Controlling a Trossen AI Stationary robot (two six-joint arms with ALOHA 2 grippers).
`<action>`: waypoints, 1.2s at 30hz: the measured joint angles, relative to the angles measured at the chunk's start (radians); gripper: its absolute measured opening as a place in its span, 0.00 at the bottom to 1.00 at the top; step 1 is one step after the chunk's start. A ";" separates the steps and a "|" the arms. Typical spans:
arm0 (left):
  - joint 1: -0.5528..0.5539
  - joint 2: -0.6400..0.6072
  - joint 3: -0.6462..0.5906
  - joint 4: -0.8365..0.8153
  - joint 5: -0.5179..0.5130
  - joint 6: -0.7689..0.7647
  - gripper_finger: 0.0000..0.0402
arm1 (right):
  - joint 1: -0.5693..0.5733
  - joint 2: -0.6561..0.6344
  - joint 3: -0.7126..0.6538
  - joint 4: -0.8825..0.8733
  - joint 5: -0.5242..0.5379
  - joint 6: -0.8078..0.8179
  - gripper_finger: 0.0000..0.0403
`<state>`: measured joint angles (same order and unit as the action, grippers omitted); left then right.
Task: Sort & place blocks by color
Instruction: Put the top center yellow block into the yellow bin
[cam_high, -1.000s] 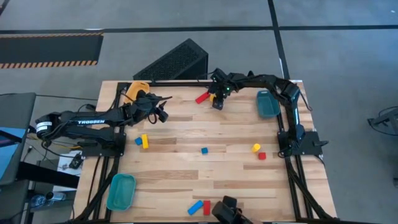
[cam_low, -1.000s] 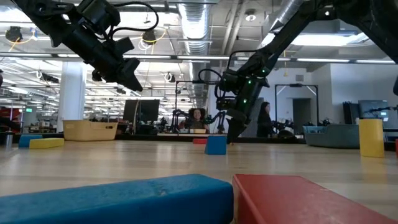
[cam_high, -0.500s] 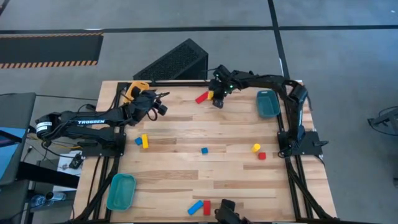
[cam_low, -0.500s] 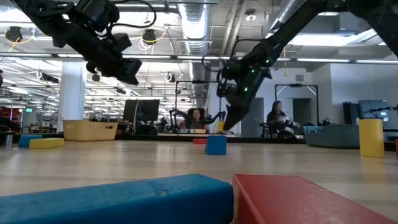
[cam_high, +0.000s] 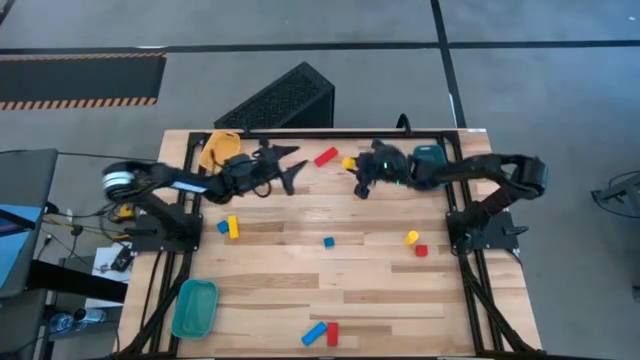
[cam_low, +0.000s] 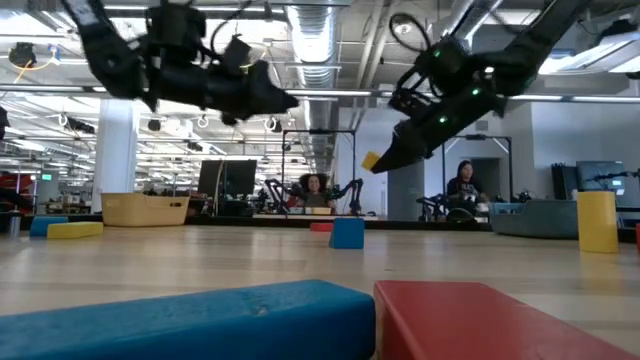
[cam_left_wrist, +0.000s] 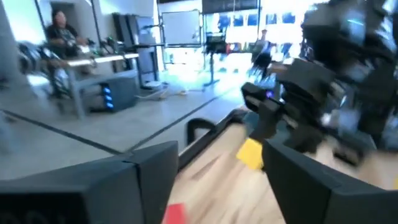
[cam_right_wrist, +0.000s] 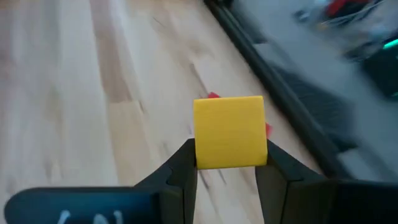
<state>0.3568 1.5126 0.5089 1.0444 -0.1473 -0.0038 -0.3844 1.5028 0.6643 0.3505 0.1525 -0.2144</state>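
Note:
My right gripper is shut on a small yellow block, which hangs high above the table in the low view. It is over the far middle of the table. My left gripper hovers open and level just left of it, pointing at it. A red block lies flat on the wood between the two grippers, toward the far edge. The left wrist view shows the yellow block and the red block between that arm's spread fingers, untouched. My right gripper pinches the yellow block by two opposite side faces between its two fingers. The block's upper part stands out past the fingertips. The fingers slant down from the table's right toward its left. The block is lifted clear of the table.
A yellow tray sits at the far left corner. One teal tray is at the far right under my right arm, another near left. Blue, yellow and red blocks lie scattered mid-table and at the near edge.
My right gripper has lifted the yellow block clear off the table and tipped from pointing down to a shallow slant toward the table's left. My left gripper has moved toward the table's right, up to the red block, and turned level.

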 joint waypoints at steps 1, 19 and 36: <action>0.003 0.043 0.025 0.019 0.020 -0.041 0.60 | 0.037 -0.010 -0.008 0.004 0.082 -0.019 0.31; -0.015 0.323 0.395 -0.212 0.484 -0.306 0.66 | 0.380 -0.011 -0.028 0.163 0.530 -0.265 0.32; -0.043 0.323 0.402 -0.220 0.432 -0.350 0.47 | 0.414 -0.010 0.016 0.159 0.519 -0.266 0.35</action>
<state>0.3135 1.8355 0.9112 0.8243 0.2844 -0.3538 0.0297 1.4929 0.6807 0.5097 0.6714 -0.4807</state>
